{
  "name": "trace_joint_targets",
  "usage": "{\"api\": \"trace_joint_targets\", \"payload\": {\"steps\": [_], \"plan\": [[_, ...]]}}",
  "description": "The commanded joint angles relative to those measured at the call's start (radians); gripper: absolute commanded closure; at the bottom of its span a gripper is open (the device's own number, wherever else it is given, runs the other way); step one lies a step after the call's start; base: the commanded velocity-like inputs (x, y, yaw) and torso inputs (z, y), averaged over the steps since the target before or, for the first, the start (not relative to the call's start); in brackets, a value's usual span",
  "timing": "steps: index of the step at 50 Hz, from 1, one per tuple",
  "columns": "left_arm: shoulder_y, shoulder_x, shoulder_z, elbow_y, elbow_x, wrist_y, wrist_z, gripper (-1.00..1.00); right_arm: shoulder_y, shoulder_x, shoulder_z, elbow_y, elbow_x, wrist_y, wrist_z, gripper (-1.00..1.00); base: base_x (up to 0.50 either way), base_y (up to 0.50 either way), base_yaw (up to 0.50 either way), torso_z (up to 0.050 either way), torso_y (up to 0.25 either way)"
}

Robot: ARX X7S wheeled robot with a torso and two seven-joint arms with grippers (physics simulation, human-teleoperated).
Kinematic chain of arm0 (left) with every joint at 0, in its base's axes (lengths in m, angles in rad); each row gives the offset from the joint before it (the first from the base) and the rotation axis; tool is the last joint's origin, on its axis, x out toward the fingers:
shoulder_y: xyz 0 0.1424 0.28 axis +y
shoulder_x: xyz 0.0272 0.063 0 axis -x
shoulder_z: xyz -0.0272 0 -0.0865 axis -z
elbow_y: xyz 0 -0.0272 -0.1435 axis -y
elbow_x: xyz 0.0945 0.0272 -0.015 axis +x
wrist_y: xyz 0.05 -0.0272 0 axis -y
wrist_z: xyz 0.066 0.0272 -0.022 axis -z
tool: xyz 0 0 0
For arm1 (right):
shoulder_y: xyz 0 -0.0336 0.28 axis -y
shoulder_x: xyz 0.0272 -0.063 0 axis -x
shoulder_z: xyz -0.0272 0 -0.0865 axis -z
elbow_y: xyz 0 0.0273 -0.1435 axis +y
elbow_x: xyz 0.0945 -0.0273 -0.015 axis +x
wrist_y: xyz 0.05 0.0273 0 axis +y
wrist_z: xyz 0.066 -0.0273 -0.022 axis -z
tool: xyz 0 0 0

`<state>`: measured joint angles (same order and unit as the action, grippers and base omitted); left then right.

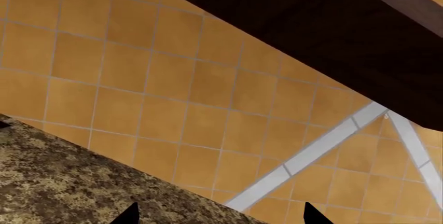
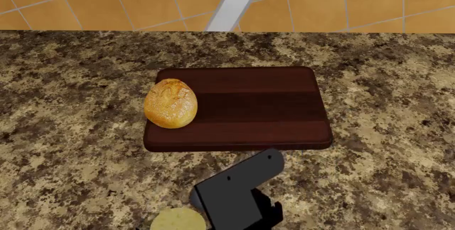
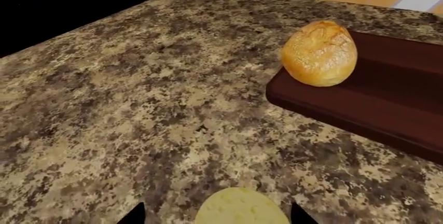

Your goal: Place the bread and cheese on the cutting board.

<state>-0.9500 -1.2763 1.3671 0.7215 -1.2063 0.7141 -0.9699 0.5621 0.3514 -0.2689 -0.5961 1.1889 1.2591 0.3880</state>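
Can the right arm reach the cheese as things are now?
Probably yes. The cheese lies on the counter between the open right gripper's fingertips, nothing blocking; the bread sits away on the board.

The cheese point(image 2: 178, 220) was cut off at the head view's bottom edge; only 2 right fingertips point(image 3: 132, 214) showed.

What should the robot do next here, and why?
Probably lower the right gripper around the cheese and close on it. The bread already sits on the cutting board, while the cheese lies on the counter between the open fingertips.
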Motion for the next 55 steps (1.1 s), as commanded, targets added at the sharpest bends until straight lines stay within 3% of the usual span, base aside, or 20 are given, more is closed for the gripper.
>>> {"api": "trace_joint_targets", "payload": {"steps": [1,55], "plan": [[0.005,0.002,-0.003,-0.002,0.000,0.000,0.002,-1.00,-0.018,0.015,-0.025,0.012,-0.032,-0.028,-0.024,-1.00,0.00,0.00,0.00,0.000,0.000],[0.023,-0.009,-0.022,0.013,-0.003,0.000,0.005,-1.00,-0.089,0.051,-0.129,0.109,-0.172,-0.161,-0.109,-1.00,0.00,0.00,0.00,0.000,0.000]]}}
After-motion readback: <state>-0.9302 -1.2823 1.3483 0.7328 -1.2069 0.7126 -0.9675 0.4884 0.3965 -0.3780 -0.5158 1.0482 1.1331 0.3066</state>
